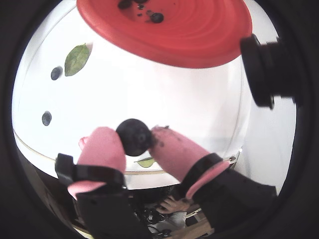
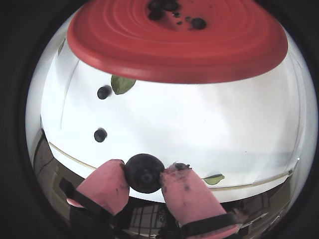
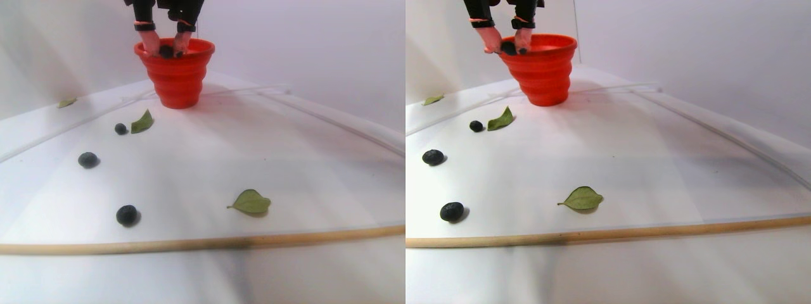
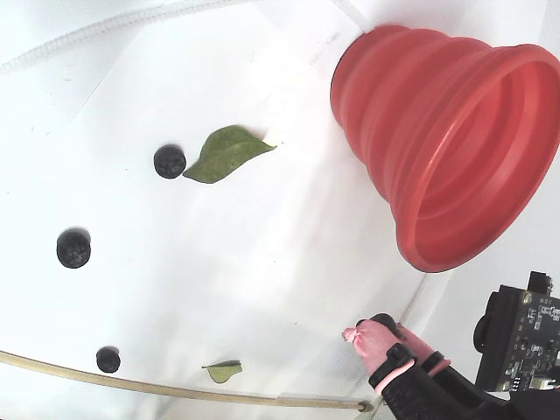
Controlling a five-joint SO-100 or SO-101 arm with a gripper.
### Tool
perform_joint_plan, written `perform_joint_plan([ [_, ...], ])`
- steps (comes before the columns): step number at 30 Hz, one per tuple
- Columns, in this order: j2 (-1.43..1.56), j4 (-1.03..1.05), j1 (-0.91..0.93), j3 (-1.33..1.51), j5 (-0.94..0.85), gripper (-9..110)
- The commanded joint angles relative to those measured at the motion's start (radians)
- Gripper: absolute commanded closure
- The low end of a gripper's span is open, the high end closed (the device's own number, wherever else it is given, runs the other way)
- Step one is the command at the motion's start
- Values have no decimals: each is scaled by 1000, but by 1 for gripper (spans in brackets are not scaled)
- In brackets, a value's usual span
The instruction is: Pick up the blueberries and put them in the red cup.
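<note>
My gripper (image 1: 135, 141) is shut on one blueberry (image 2: 144, 172), pinched between its pink fingers (image 1: 102, 147). In the stereo pair view the gripper (image 3: 166, 50) hangs at the near rim of the red cup (image 3: 175, 73), level with its top. Both wrist views look into the red cup (image 1: 169, 35), where a few small dark blueberries (image 2: 198, 22) lie on the bottom. Three more blueberries rest on the white table: one (image 4: 170, 161) beside a leaf, one (image 4: 73, 248) further left, one (image 4: 108, 359) near the wooden edge strip.
Flat green leaves lie on the table: one (image 4: 226, 153) next to a berry, one (image 3: 251, 201) toward the front, one (image 3: 65, 102) at the far left. A wooden strip (image 3: 203, 242) marks the front edge. A black camera module (image 1: 269, 69) sticks in at the right.
</note>
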Motion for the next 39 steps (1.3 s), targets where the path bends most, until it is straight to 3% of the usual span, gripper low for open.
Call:
perform_joint_plan([
  [1, -5, 2, 11, -109, -15, 91],
  [19, -92, 3, -3, -279, 9, 90],
  [30, -87, -83, -5, -244, 12, 85],
  [39, -83, -32, -25, -238, 38, 84],
])
